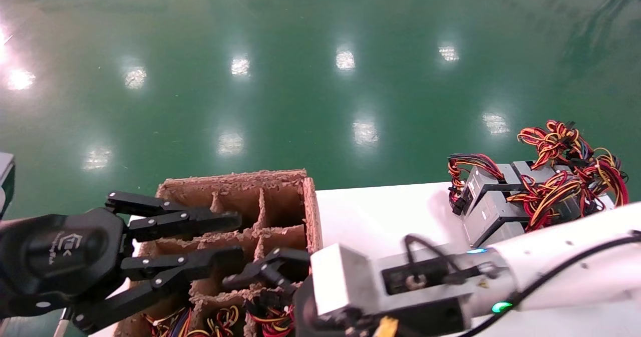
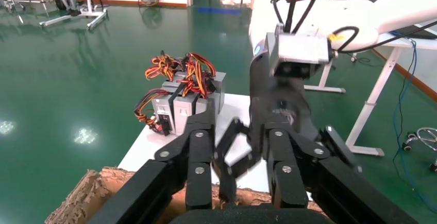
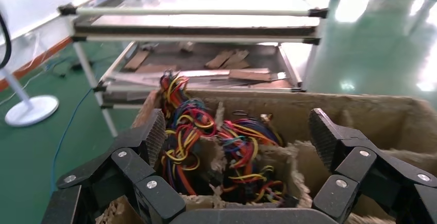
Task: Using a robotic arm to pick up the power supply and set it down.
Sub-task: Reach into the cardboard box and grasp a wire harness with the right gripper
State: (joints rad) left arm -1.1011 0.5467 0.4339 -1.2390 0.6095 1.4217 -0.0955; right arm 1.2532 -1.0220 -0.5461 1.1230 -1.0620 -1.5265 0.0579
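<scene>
Pick not done yet: right gripper (image 1: 265,272) is hanging w/ fingers spread wide over the cardboard carton (image 1: 280,197), gripping nothing. Next power supply (image 3: 216,147) is sitting in a carton cell w/ its wires sticking up, just beyond the fingertips (image 3: 154,136). Several supplies (image 1: 493,204) are already lying on the white table (image 1: 380,217), close together, so judging the job as partway. Left gripper (image 1: 200,242) is hovering spread over the carton too, empty. Only the right wrist view is showing inside the cell; the left wrist view is showing the finished pile (image 2: 185,98) clearer.
</scene>
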